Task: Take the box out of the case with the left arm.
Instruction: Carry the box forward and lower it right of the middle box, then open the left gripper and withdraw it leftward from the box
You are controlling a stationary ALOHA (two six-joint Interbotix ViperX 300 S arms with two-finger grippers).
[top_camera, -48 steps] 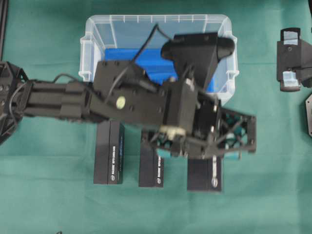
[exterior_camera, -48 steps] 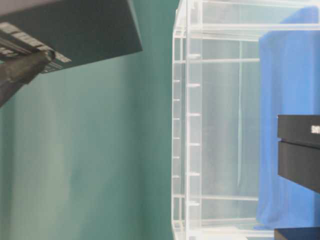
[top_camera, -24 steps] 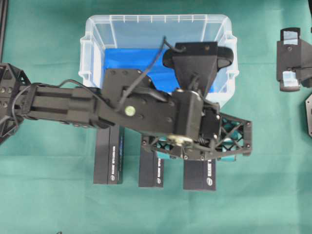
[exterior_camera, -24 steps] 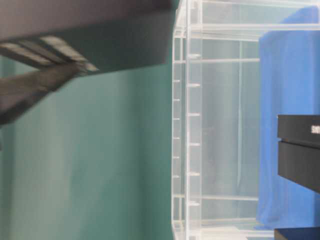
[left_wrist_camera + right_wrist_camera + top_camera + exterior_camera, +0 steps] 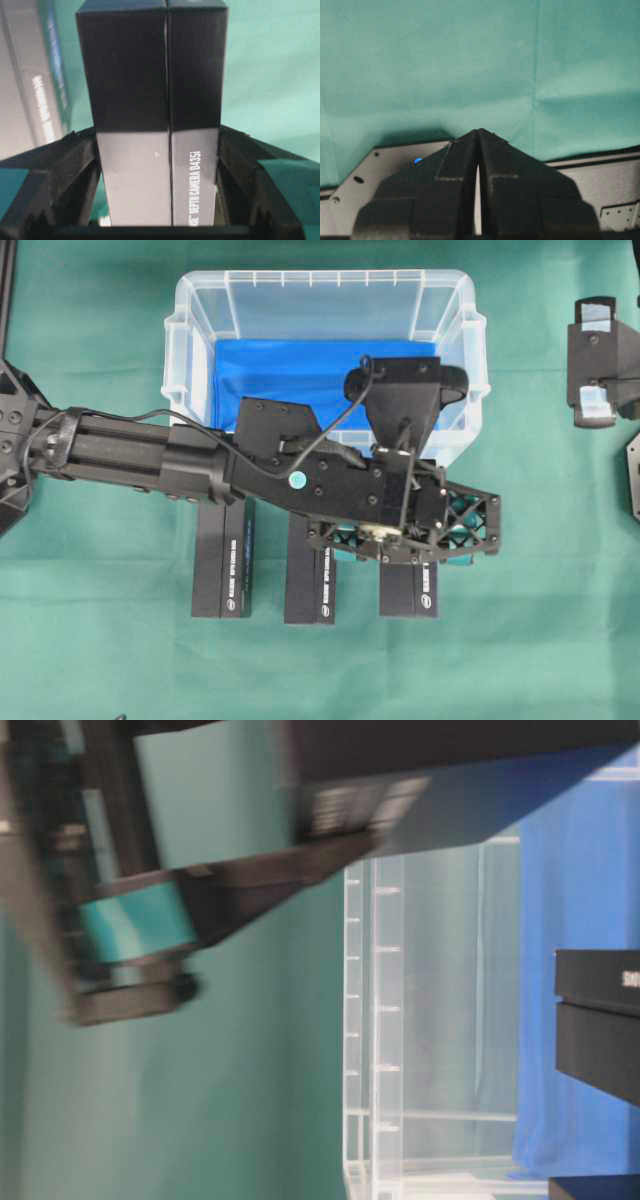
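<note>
The clear case (image 5: 190, 330) with its blue lining (image 5: 300, 370) stands at the back middle of the green cloth; no box shows inside it. My left gripper (image 5: 405, 545), with teal pads, hangs just in front of the case's near wall, shut on a black box (image 5: 408, 592). In the left wrist view the box (image 5: 150, 75) fills the gap between both fingers (image 5: 75, 155) of the left gripper (image 5: 157, 135), over the cloth. The table-level view shows box (image 5: 450, 760) and teal pad (image 5: 135, 920) blurred. My right gripper (image 5: 478, 132) is shut and empty.
Two more black boxes (image 5: 223, 560) (image 5: 309, 588) lie side by side on the cloth, left of the held one. One of them shows in the left wrist view (image 5: 35, 100). The right arm (image 5: 598, 365) rests at the far right edge.
The left arm has come down, carrying the box lower, in line with the two boxes on the cloth. The right arm has not moved.
</note>
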